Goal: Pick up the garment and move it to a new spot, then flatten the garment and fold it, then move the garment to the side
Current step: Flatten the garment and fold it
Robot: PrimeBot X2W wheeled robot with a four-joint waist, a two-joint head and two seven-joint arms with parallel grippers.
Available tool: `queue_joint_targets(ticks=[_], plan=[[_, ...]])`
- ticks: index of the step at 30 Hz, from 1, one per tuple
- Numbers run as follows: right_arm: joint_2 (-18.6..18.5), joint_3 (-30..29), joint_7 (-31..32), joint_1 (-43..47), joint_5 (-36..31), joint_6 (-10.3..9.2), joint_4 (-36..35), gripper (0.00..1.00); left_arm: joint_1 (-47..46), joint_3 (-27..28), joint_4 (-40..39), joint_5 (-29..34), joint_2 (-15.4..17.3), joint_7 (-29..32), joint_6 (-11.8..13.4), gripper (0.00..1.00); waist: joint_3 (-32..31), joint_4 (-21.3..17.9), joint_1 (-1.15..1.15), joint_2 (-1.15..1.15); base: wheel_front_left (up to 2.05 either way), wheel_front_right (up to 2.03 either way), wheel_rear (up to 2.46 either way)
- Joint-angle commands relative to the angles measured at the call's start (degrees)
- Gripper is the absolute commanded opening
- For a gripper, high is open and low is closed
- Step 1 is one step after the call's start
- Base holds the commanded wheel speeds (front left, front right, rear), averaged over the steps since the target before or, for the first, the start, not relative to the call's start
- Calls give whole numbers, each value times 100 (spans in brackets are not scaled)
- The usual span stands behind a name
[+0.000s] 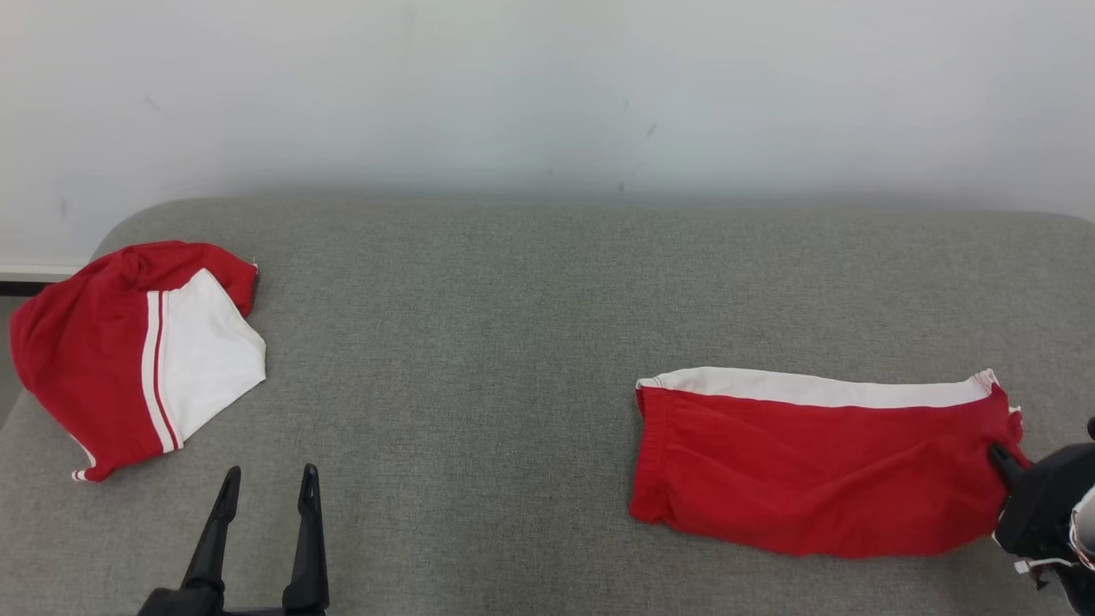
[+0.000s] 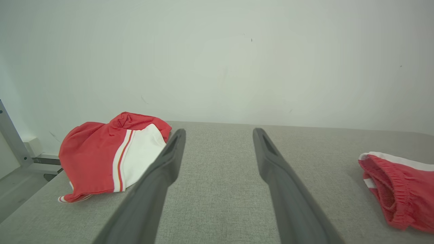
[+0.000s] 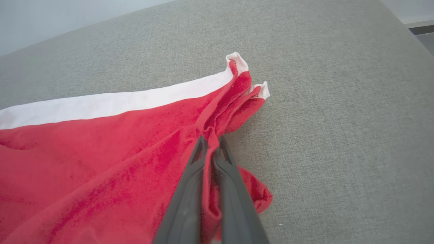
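Note:
A red garment (image 1: 813,462) with a white band along its far edge lies folded into a long rectangle on the right of the grey surface. My right gripper (image 1: 1001,458) is shut on its right end. In the right wrist view the dark fingers (image 3: 190,189) pinch bunched red cloth of the garment (image 3: 101,152), with my right gripper (image 3: 211,140) low over the surface. My left gripper (image 1: 267,483) hovers open at the lower left, nothing between its fingers. The left wrist view has my left gripper (image 2: 219,132) pointing at the wall, and the garment's elastic end (image 2: 400,196) at far right.
A second red and white garment (image 1: 128,351) lies crumpled at the left edge of the grey padded surface (image 1: 513,342), seen also as a heap (image 2: 108,156) left of my left fingers. A pale wall stands behind. A metal frame (image 2: 10,135) stands off the left edge.

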Motion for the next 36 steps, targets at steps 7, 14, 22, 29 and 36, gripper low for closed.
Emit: queue_joint_targets(ticks=[7,14,22,29,36], plan=[[363,123,125,200,81,-13,-1058,0,73,64,-68,10,-6,-19,12,100,-33,-33,0,0,0,0,0],[858,254,402,477,194,-14,-1956,0,-11,-14,-83,-26,-5,-19,40,100,3,106,0,0,0,0,0],[1479,408,605,404,78,-14,-2355,0,-136,-35,-7,-94,-6,-19,21,100,82,355,0,0,0,0,0],[1835,491,702,402,13,-14,-2368,0,-212,-143,25,-158,-6,-19,69,100,129,581,0,0,0,0,0],[2077,605,637,495,-26,-14,-2224,0,-201,-233,49,-185,-6,-19,130,100,155,680,0,0,0,0,0]])
